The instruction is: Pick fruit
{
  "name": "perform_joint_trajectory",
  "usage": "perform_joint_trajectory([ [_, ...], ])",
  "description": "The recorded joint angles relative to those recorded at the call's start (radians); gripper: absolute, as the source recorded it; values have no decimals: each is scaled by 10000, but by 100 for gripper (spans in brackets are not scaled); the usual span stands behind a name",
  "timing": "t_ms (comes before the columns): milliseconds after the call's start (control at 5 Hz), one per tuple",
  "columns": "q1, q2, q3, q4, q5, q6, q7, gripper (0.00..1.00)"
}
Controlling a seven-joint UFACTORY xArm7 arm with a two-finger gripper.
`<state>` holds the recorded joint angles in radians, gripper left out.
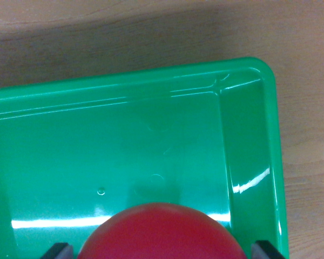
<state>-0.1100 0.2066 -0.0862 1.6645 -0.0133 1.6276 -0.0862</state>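
Observation:
A round red fruit (161,233) fills the bottom middle of the wrist view. It sits between my gripper's (163,249) two dark fingertips (59,250), which show only as small corners at the bottom edge on each side of it. The gripper is shut on the fruit. Beneath it lies a glossy green plastic tray (248,135), whose floor is bare and whose far and right rims are in view. The fruit hangs over the tray's right half. The fruit's lower part is cut off by the frame.
The tray rests on a light wooden tabletop (151,32), which shows beyond the far rim and along the wrist view's right. The tray's raised walls stand at the top and the right.

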Motion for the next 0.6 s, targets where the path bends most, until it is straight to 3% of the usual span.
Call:
perform_joint_trajectory([
  [600, 1, -34, -1, 70, -3, 103, -1, 100],
])
